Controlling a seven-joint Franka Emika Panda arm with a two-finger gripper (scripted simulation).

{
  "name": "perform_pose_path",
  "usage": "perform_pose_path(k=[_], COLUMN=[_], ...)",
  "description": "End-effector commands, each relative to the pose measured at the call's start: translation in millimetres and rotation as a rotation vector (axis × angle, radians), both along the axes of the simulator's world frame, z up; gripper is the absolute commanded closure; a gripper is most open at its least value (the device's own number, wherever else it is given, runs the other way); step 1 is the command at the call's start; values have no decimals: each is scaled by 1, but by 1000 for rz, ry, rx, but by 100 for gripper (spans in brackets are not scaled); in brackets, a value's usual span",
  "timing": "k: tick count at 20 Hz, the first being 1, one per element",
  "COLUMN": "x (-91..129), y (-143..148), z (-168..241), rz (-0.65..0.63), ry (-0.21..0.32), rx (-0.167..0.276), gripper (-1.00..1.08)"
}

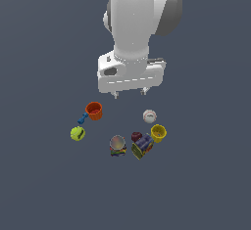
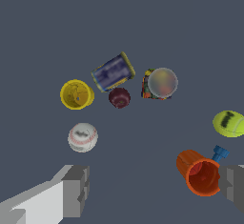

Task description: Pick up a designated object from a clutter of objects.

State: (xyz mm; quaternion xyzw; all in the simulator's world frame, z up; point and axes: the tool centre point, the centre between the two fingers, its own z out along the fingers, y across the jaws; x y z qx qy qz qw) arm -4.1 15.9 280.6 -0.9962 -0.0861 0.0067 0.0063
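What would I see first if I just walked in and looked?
The big white robot arm hangs over a dark floor, its gripper open above a little bunch of toys. The brightest are an orange cup, a yellow-green tennis ball and a yellow cup beside the white baseball.

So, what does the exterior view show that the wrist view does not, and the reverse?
Only the exterior view shows the arm's white body above the items. Only the wrist view shows the red stitching on the white ball clearly, and the open gripper with its fingers close up. Both show the white ball, yellow cup, orange cup and tennis ball.
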Motion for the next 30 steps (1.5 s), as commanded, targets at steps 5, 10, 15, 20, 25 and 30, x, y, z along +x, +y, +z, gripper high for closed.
perform_pose_path(k=[5, 10, 15, 20, 25, 30], x=[-3, -8, -15, -25, -36, -49], y=[17, 32, 48, 64, 80, 94], z=[-32, -60, -86, -112, -137, -158], rz=[194, 365, 538, 712, 887, 1045], ry=[-2, -4, -5, -6, -9, -12], rx=[-11, -17, -21, -21, -18, -12], gripper=[-92, -92, -92, -92, -92, -92])
